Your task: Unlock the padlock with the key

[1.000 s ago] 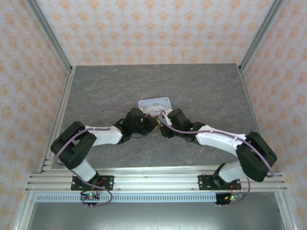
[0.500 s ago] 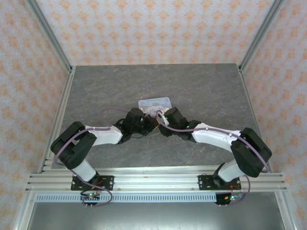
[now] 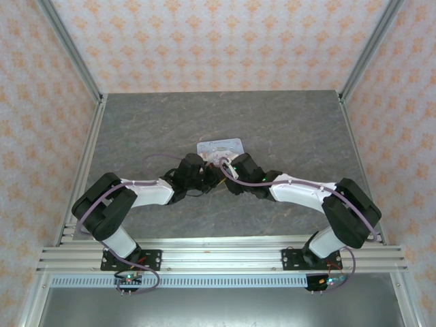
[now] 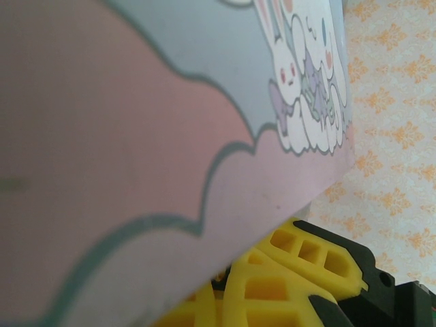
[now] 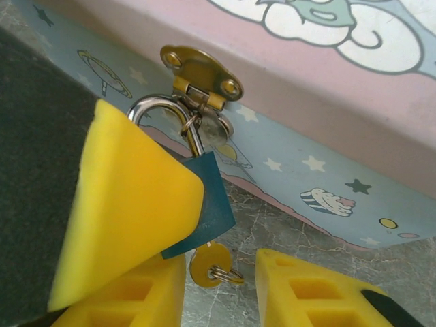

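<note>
The teal padlock (image 5: 208,204) hangs by its silver shackle from the brass hasp (image 5: 201,71) on the front of the cartoon-printed tin (image 5: 327,82). The key (image 5: 210,262), with a round gold head and a small ring, sticks out of the padlock's underside. My right gripper (image 5: 221,269) is open, its yellow fingers standing either side of the key head; a finger of my left gripper overlaps the padlock body. My left gripper (image 4: 238,286) is shut, its fingers tucked under the tin's edge (image 4: 204,225). From above, both grippers meet at the tin (image 3: 219,146).
The tin sits mid-table on grey stone-patterned surface (image 3: 286,122). Metal frame posts and patterned walls (image 3: 41,136) enclose the table. The two forearms converge in front of the tin, leaving little room between them.
The right arm has shifted a little left, bringing its gripper closer to the tin's front. The left arm has stayed still.
</note>
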### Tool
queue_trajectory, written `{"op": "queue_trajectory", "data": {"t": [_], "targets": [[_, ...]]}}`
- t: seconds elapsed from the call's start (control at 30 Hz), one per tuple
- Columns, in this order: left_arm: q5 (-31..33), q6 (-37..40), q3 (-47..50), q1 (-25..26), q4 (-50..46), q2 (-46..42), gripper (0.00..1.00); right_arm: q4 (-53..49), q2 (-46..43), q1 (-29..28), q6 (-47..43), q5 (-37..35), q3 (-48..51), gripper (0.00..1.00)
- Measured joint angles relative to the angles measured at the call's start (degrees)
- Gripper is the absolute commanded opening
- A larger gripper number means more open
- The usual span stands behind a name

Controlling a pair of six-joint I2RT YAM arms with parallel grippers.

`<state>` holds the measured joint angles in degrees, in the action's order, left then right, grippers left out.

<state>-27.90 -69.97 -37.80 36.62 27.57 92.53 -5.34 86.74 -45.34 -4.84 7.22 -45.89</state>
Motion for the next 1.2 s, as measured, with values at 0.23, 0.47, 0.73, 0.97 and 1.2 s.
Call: {"op": "queue_trajectory", "data": {"t": [0.23,0.47,0.73,0.97,1.2], "targets": [[-0.02,-0.02,-0.02,-0.04,0.09,0.0,0.0,0.07,0.33,0.0,0.02,0.04,-0.74,0.23],[0.02,0.0,-0.04,-0.04,0.07,0.0,0.0,-0.98,0.92,0.0,0.07,0.72,-1.68,0.17],[0.02,0.02,-0.04,-0.44,-0.02,0.0,0.0,-1.77,1.31,0.46,0.9,2.6,-2.58,0.05],[-0.02,1.01,-0.04,-0.7,-0.02,0.0,0.0,-1.55,1.55,4.39,5.07,11.89,-2.78,0.01],[0.26,1.29,-0.02,-1.44,-1.75,0.02,0.0,2.03,5.14,8.81,12.41,24.79,-2.73,0.01]]}}
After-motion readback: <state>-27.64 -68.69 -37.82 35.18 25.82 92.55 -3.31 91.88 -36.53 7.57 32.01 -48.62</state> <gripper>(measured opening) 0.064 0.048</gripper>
